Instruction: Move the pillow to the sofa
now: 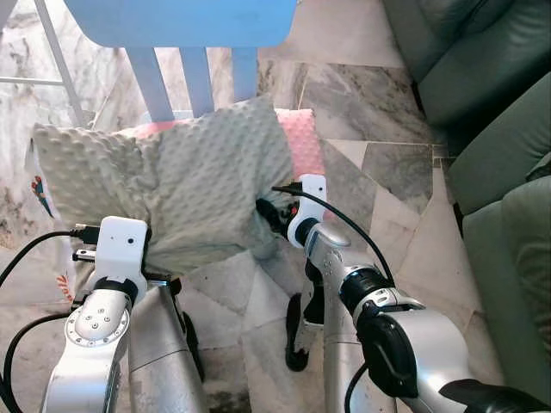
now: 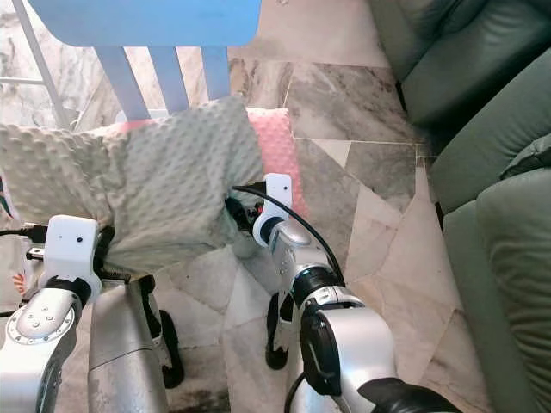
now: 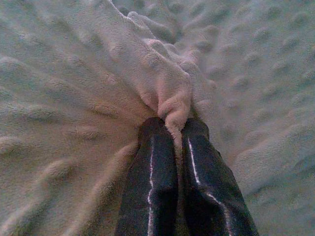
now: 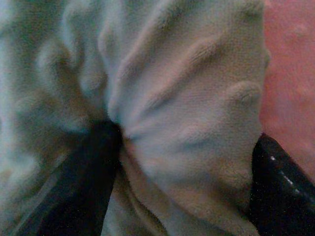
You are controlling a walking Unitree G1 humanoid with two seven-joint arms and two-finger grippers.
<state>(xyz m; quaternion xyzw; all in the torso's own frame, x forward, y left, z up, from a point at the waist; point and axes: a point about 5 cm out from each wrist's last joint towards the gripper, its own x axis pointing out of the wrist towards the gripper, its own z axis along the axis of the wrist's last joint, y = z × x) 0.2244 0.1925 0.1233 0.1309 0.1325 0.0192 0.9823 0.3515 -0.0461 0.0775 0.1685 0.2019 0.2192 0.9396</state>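
The left gripper (image 3: 176, 129) is clenched on a fold of the pillow (image 1: 181, 176), fabric pinched between its fingers. The right gripper (image 1: 269, 215) grasps the pillow's other edge, a wide bunch filling its parted jaws. The pillow hangs between both jaws, below the blue chair (image 1: 185, 34). Step in hand: carrying. Next, turn right toward the sofa (image 1: 499, 129), beyond the right jaws, keeping both grips firm.

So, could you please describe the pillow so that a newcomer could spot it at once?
Look at the marble floor below the blue chair, left of the green sofa. Both claws grip the pillow there: pale, bumpy dotted fleece with a pink side showing at its right edge.
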